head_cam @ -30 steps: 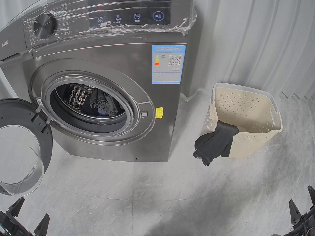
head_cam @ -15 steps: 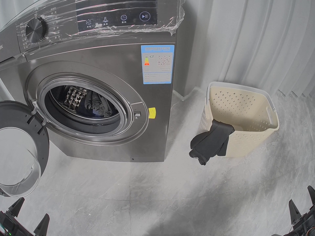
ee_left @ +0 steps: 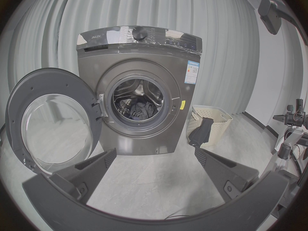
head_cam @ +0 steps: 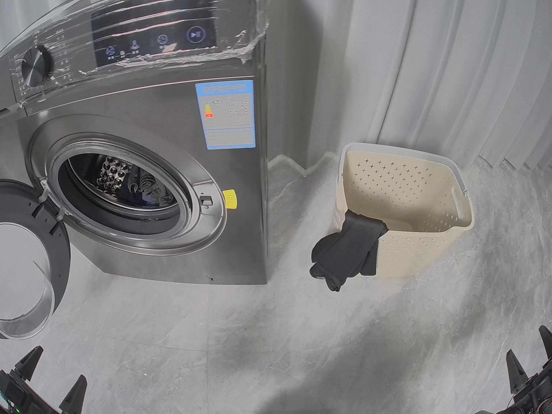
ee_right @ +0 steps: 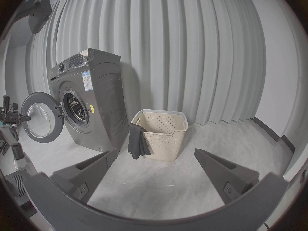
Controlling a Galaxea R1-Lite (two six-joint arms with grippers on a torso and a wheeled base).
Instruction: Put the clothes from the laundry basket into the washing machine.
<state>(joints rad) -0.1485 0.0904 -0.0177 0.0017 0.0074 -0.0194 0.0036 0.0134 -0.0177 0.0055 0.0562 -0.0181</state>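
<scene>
A grey washing machine (head_cam: 149,139) stands at the left with its round door (head_cam: 23,260) swung open. Dark clothes (head_cam: 144,188) lie in its drum (ee_left: 139,108). To its right on the floor stands a cream laundry basket (head_cam: 402,202). A dark garment (head_cam: 345,251) hangs over the basket's front rim, down to the floor. My left gripper (head_cam: 49,378) is low at the near left, open and empty. My right gripper (head_cam: 532,357) is low at the near right, open and empty. The basket (ee_right: 162,133) and the hanging garment (ee_right: 137,141) lie ahead of the right gripper (ee_right: 154,154).
White curtains (head_cam: 437,58) hang behind the basket and the machine. Grey marble floor (head_cam: 287,340) stretches free between the grippers, the machine and the basket. The open door juts out over the floor at the left.
The whole head view has shifted: machine and basket now sit further left in the picture, so the camera moved right. Both grippers have moved at the same height, open.
</scene>
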